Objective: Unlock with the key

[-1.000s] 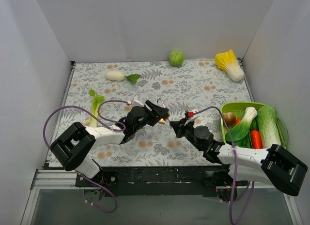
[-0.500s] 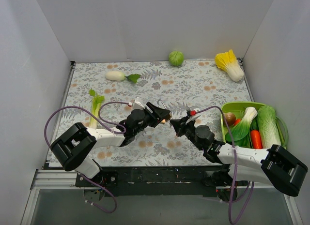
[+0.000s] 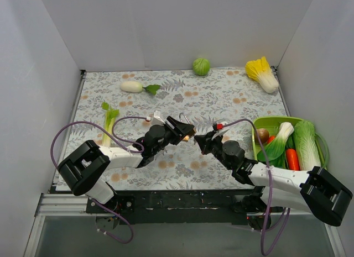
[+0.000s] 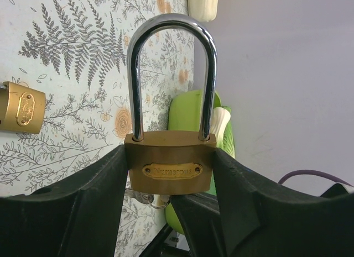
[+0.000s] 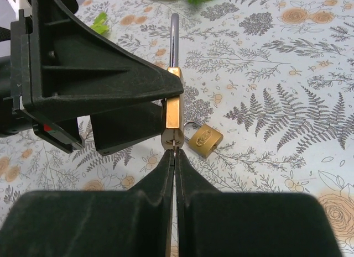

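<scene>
My left gripper [image 4: 170, 163] is shut on the body of a brass padlock [image 4: 170, 169], and its long silver shackle [image 4: 171, 25] stands closed and upright. In the top view the left gripper [image 3: 181, 132] holds the padlock [image 3: 188, 137] above the mat's middle. My right gripper [image 5: 175, 155] is shut on a thin key [image 5: 175, 148]. The key's tip is at the keyhole in the padlock's bottom end [image 5: 173, 140]. The right gripper [image 3: 202, 141] meets the padlock from the right. A key ring [image 4: 147, 199] shows under the padlock.
A second, small brass padlock [image 5: 203, 140] lies on the floral mat just beyond, also in the left wrist view [image 4: 22, 108]. A green basket [image 3: 275, 120] of vegetables stands at the right. A cabbage [image 3: 201, 66], yellow napa [image 3: 263, 73], white radish [image 3: 133, 86] and green stalk [image 3: 109, 123] lie around.
My right gripper has edged a little up and toward the padlock's bottom end. My left gripper holds the padlock almost still.
</scene>
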Controlling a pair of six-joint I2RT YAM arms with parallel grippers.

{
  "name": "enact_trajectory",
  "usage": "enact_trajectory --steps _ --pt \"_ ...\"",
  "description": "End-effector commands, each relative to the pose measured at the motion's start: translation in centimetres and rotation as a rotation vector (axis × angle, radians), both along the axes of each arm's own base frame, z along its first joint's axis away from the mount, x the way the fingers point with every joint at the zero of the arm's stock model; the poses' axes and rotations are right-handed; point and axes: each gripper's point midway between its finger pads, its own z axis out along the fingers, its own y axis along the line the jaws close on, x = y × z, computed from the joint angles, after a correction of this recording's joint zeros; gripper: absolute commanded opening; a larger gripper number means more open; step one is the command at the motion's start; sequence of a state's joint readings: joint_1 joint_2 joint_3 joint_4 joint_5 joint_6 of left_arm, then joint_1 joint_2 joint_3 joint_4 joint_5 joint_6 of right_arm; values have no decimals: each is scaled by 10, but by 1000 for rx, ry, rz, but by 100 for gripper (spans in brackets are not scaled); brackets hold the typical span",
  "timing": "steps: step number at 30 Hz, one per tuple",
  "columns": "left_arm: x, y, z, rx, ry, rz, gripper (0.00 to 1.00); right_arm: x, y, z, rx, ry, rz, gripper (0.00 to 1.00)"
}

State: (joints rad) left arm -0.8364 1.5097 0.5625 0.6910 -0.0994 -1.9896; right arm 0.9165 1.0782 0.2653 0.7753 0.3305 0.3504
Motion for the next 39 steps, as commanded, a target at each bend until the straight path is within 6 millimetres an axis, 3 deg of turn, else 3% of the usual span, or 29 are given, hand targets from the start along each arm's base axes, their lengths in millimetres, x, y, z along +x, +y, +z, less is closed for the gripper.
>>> enact_trajectory --steps 1,9,15,19,22,24,28,39 --pt "-39 -25 62 -393 250 -104 0 13 0 27 -7 -55 -30 6" --pt "-29 -23 63 -385 236 -56 0 7 7 9 -59 -10 27 25" --pt "-26 -20 68 -377 216 -37 0 6 10 5 -78 16 40 34" --pt "-24 -16 69 -362 203 -16 0 -1 11 -4 -73 60 60 34" --pt "-23 -15 70 -349 189 -17 0 -4 6 -8 -70 72 54 30" --pt "-24 -15 71 -343 187 -21 0 -4 2 -5 -63 60 41 14" --pt "-25 -18 71 -337 177 -41 0 -4 1 0 -57 51 35 3" --pt "-36 -32 88 -274 19 -174 0 -8 7 13 37 76 54 1"
